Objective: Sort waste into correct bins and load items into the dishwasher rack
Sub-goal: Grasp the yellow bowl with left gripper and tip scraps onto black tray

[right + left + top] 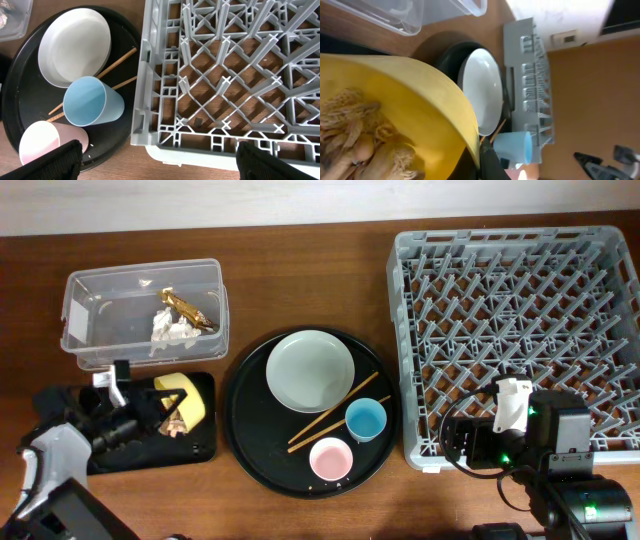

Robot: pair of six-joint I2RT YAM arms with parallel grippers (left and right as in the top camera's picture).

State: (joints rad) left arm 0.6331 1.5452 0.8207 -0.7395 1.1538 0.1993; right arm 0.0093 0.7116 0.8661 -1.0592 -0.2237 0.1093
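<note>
The small yellow bowl [188,398] is being held tilted over the shallow black tray [202,446], at the nine o'clock side of the table [300,280]. The left gripper [158,404] is being kept clamped on the bowl's rim. In the left wrist view one dark finger [487,162] is being seen pressed just under that rim. Brownish food scraps [355,135] are lying inside the bowl, and some are resting at its lower edge above the black tray.

The clear plastic box [90,330] is standing just beyond the black tray, toward twelve o'clock. The crumpled white tissue [170,328] and the gold foil wrapper [188,310] are lying together inside it.

At three o'clock of the black tray, the large round black tray [250,440] is carrying four items. The pale grey plate [310,370] is occupying its twelve o'clock half. The wooden chopsticks [335,412] are lying across it, one end against the plate. The light blue cup [366,420] is standing at four o'clock and the pink cup [331,459] at six o'clock.

The dishwasher rack [398,340] is filling the three o'clock side of the table. The right gripper [157,155] is being held above the rack's near corner, its fingers [45,160] spread wide apart and touching nothing.
</note>
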